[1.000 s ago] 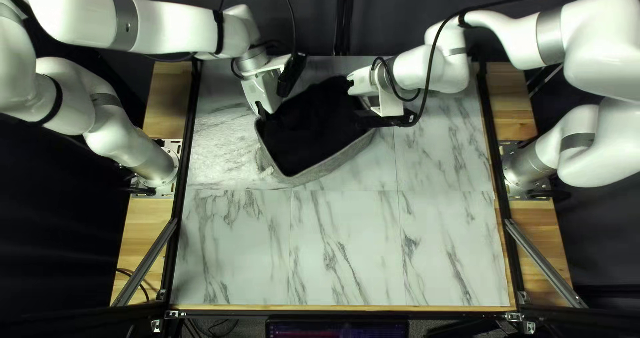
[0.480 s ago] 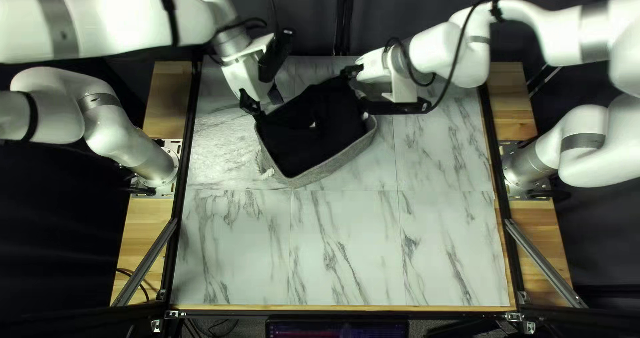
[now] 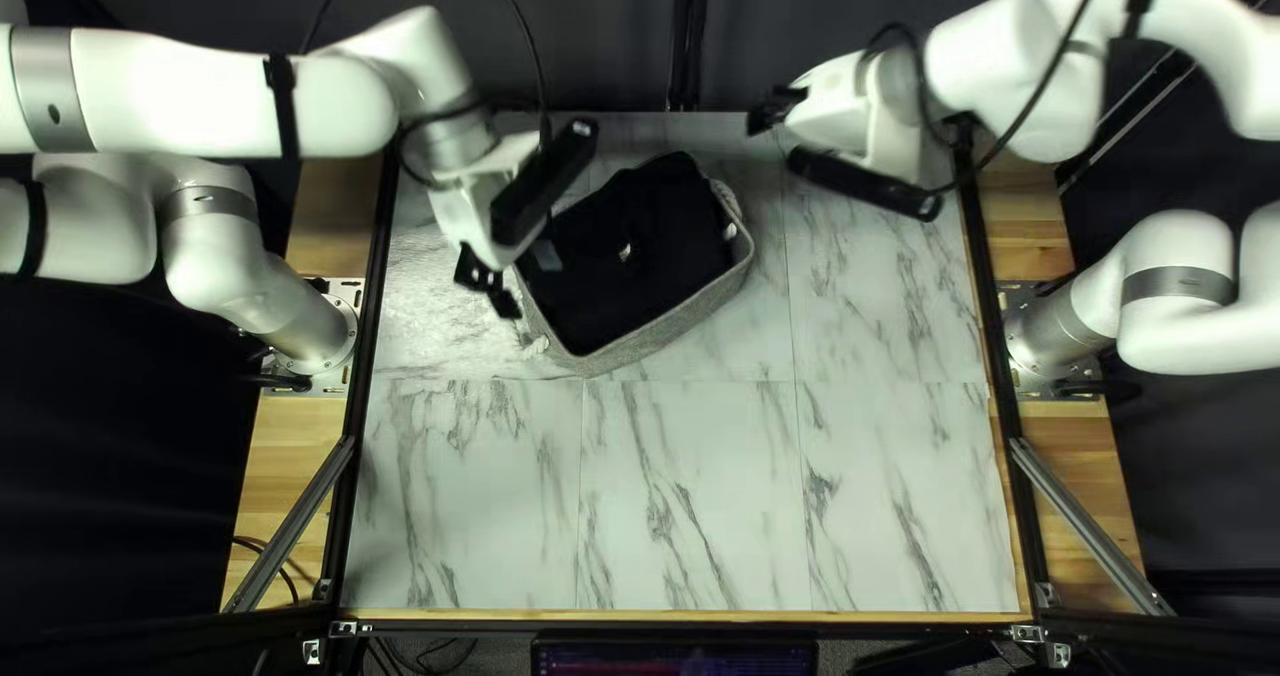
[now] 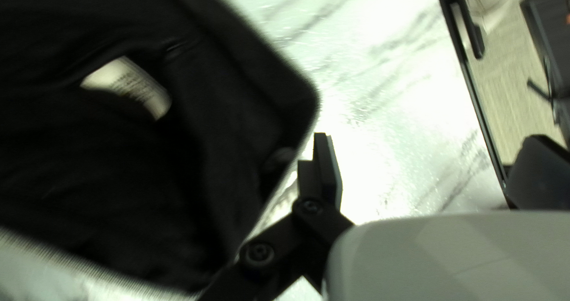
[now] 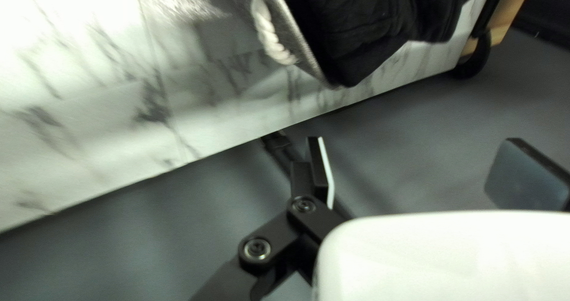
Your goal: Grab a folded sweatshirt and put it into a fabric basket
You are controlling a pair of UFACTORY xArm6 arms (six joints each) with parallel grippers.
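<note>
The black sweatshirt (image 3: 640, 256) lies inside the grey fabric basket (image 3: 674, 334), which stands toward the table's far side; a pale label shows on the dark cloth (image 4: 196, 135) in the left wrist view. Over the basket's left rim is my left gripper (image 3: 526, 276); its own wrist view shows the left gripper (image 4: 436, 170) open, nothing between its fingers. My right gripper (image 3: 772, 110) hangs near the table's far edge, apart from the basket. In the right wrist view the right gripper (image 5: 421, 170) is open and empty, with the basket's rope handle (image 5: 270, 31) ahead of it.
The marble-patterned table (image 3: 687, 496) extends from the basket toward the near edge. Black metal rails (image 3: 360, 356) run along its sides, and a dark curtain (image 3: 614, 36) hangs behind the far edge.
My right gripper has drawn back from the basket toward the right. My left gripper has shifted left and nearer, off the cloth. More of the sweatshirt and basket rim shows.
</note>
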